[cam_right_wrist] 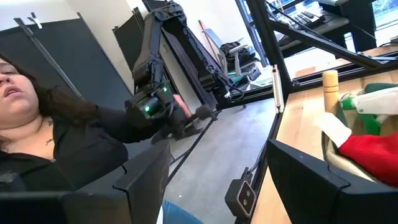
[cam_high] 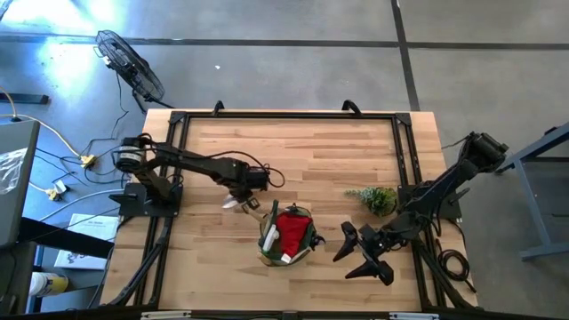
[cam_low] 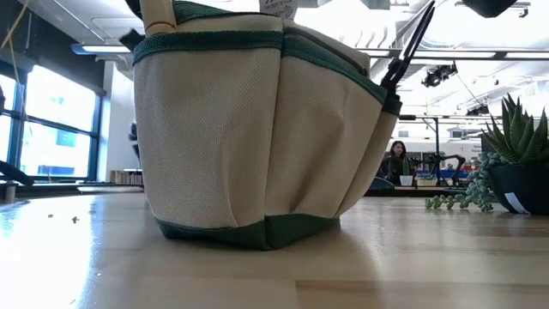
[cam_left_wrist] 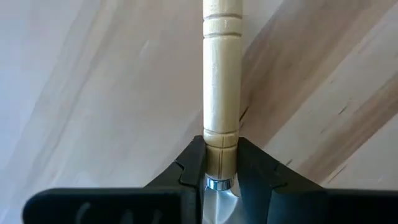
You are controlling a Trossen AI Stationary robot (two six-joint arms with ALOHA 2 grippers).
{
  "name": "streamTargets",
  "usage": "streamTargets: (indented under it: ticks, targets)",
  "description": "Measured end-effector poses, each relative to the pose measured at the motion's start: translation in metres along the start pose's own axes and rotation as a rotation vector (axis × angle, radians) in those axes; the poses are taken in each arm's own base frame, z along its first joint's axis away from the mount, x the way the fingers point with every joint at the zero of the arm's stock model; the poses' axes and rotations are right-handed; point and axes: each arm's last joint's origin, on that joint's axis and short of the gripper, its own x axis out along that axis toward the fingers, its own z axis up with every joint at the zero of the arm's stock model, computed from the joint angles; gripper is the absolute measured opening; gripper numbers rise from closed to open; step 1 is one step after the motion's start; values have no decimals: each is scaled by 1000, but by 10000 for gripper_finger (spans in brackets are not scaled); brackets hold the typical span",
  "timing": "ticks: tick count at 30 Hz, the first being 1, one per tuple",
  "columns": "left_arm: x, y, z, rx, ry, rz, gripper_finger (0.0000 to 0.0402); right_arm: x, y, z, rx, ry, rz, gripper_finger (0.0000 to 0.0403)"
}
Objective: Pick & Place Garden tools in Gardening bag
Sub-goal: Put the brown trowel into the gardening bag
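Nearest the low camera, the gardening bag [cam_low: 257, 137] is seen filling most of the frame, its pale fabric pockets trimmed in green and its base resting on the table [cam_low: 274, 275]. A wooden handle [cam_low: 157, 15] is seen rising from its rim, and the black pruning shears [cam_low: 410, 47] project from its other side. A potted succulent plant [cam_low: 515, 163] is noted standing on the table off to one side of the bag, apart from it. A person is visible in the room far behind.

High view: the bag [cam_high: 286, 236] is placed near the table's front edge, about midway along it, with the red fabric bundle [cam_high: 292, 229] showing inside. The left tool [cam_high: 242, 200] is held just beside the bag, on the side toward the left edge. The right tool [cam_high: 360, 253] is found near the front edge, toward the right edge, apart from the bag. The plant [cam_high: 377, 198] is set near the right edge.

Left wrist view: the left tool [cam_left_wrist: 221, 180] is seen pressed together, pinching a trowel [cam_left_wrist: 221, 93] where the pale wooden handle meets the metal collar; bare table boards lie behind.

Right wrist view: the right tool [cam_right_wrist: 214, 180] is held spread, nothing between its fingers [cam_right_wrist: 311, 180]. The bag [cam_right_wrist: 348, 149] is glimpsed with the red bundle, a wooden handle [cam_right_wrist: 330, 87] and a green-and-white item [cam_right_wrist: 373, 102]. A person in dark sleeves is seen beyond the table.
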Motion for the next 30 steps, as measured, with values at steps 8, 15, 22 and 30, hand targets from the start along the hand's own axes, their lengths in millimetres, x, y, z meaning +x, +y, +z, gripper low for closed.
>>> streamTargets:
  ticks: [8,15,22,30]
  targets:
    - [-22,10,-11,-35,37,9,54,-1,8,-4,1,0,1,256]
    - [-47,17,-17,-27,91,27,54,-4,18,-10,0,3,4,256]
    - [-92,22,-15,-37,31,21,54,-7,28,-16,-41,11,1,256]
    - [-167,25,-15,-76,-126,57,54,-9,32,-22,-72,49,-7,256]
